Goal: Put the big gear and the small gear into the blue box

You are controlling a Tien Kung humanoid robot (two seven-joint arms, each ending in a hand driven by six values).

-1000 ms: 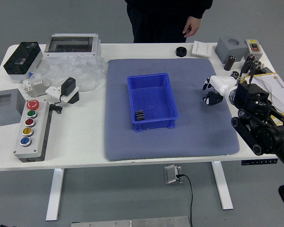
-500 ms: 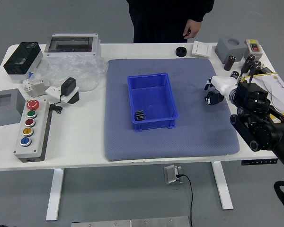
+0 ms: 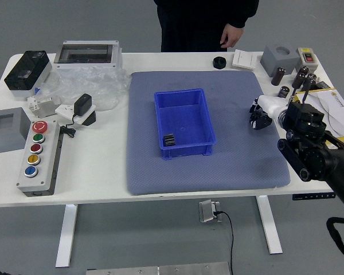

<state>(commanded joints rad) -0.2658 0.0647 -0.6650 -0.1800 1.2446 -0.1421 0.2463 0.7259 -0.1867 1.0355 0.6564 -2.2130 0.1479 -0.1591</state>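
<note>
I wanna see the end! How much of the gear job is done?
Maybe half: one dark, ridged piece, probably a gear, lies in the blue box. The robot's right hand is at the mat's right side; I can't tell if it holds the other. No second gear shows in the box, so that's left.

Blue box (image 3: 186,114), ribbed black piece (image 3: 169,140) inside

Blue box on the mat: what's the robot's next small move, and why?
Perhaps lift the right robot hand slightly: it is at the right edge of the mat, its grip unclear, while the blue box shows only one dark ribbed piece, so a gear may remain.
</note>
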